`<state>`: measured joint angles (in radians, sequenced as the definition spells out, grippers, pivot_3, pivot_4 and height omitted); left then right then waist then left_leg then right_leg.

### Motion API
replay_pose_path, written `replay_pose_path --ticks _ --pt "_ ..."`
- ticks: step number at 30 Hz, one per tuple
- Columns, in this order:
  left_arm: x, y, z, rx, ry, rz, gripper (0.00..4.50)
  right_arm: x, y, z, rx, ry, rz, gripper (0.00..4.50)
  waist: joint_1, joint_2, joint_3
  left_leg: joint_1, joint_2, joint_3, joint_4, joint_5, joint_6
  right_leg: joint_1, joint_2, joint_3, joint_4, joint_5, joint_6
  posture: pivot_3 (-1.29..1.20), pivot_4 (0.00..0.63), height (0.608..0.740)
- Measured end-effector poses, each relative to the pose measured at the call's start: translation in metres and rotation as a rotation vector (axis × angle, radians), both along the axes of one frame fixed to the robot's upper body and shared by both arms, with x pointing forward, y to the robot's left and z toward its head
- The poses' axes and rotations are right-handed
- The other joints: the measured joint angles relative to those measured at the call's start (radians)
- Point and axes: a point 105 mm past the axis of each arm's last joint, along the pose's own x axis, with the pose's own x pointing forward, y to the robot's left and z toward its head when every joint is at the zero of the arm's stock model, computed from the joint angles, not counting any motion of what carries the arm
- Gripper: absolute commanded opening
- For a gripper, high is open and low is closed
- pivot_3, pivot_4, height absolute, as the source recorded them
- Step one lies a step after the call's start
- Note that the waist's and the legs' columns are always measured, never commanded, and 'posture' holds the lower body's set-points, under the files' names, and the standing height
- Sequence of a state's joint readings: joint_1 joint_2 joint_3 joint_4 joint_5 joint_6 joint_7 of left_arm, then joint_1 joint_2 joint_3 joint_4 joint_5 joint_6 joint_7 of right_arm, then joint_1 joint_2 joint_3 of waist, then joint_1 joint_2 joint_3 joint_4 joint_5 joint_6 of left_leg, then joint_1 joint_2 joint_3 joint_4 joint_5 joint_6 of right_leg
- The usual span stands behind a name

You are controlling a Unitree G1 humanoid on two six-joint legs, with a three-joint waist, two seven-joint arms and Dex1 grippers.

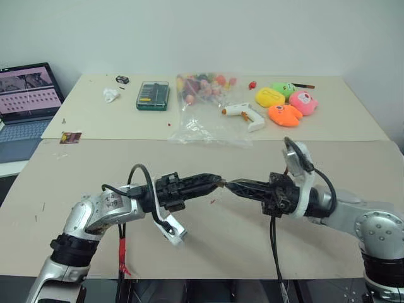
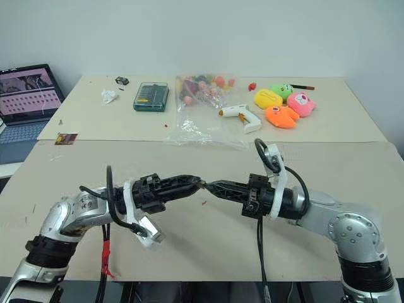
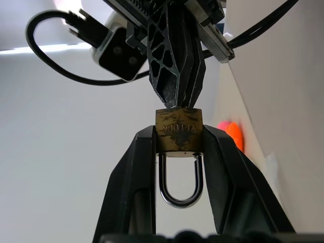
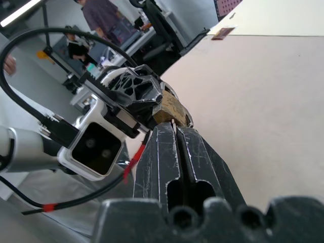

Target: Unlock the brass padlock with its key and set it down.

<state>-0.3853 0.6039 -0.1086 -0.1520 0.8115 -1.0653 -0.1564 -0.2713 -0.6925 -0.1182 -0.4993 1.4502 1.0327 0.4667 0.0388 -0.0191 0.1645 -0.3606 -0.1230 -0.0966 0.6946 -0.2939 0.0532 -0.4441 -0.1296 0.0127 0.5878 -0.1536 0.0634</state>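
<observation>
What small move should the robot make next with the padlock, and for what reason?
Probably a gentle pull back of the right gripper. The left gripper clamps the brass padlock by its body, its shackle has popped up, and the right fingers are shut at the lock's end, where a key would sit. The key itself cannot be seen.
</observation>
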Motion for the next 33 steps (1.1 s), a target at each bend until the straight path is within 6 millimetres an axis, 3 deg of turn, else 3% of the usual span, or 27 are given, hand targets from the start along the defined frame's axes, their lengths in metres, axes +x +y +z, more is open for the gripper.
replay_pose_path --ticks 4,10,15,16,18,33 --pt "0.003 -0.001 -0.003 0.002 0.012 0.010 0.80 0.001 0.000 -0.003 -0.029 0.010 -0.011 0.07 -0.001 0.000 0.000 0.000 0.000 0.000 0.000 0.000 0.000 -0.001 0.000 0.000 0.001 0.000 0.000 0.00 0.150 0.740" --pt "0.014 -0.007 -0.013 -0.091 0.494 0.035 0.80 0.013 -0.003 0.000 -0.202 -0.232 -0.065 0.07 -0.009 0.000 0.000 -0.004 0.000 0.001 0.001 -0.002 0.003 -0.009 0.000 0.000 0.007 0.000 0.000 0.00 0.150 0.740" --pt "0.015 -0.005 -0.017 -0.070 0.602 0.029 0.80 0.009 0.002 -0.004 -0.221 -0.259 -0.012 1.49 -0.027 0.000 0.000 -0.007 0.000 0.002 0.002 0.002 -0.002 -0.012 0.000 0.001 0.006 0.000 0.000 0.00 0.150 0.740" --pt "0.016 -0.005 -0.017 -0.072 0.605 0.029 0.80 0.008 0.003 -0.004 -0.218 -0.260 -0.004 2.03 -0.028 0.000 0.000 -0.007 0.000 0.003 0.002 0.002 -0.002 -0.012 0.000 0.001 0.006 0.000 0.000 0.00 0.150 0.740" --pt "0.017 -0.004 -0.018 -0.077 0.611 0.030 0.80 0.006 0.004 -0.003 -0.213 -0.260 0.016 2.70 -0.027 0.000 0.000 -0.007 0.000 0.003 0.002 0.002 -0.002 -0.012 0.000 0.000 0.006 0.000 0.000 0.00 0.150 0.740" --pt "0.006 -0.006 -0.025 -0.064 0.589 -0.016 0.80 0.002 0.000 -0.003 -0.212 -0.200 0.049 2.70 -0.026 0.000 0.000 -0.008 0.000 0.003 0.002 0.001 -0.002 -0.012 -0.001 0.001 0.006 0.000 -0.001 0.00 0.150 0.740"
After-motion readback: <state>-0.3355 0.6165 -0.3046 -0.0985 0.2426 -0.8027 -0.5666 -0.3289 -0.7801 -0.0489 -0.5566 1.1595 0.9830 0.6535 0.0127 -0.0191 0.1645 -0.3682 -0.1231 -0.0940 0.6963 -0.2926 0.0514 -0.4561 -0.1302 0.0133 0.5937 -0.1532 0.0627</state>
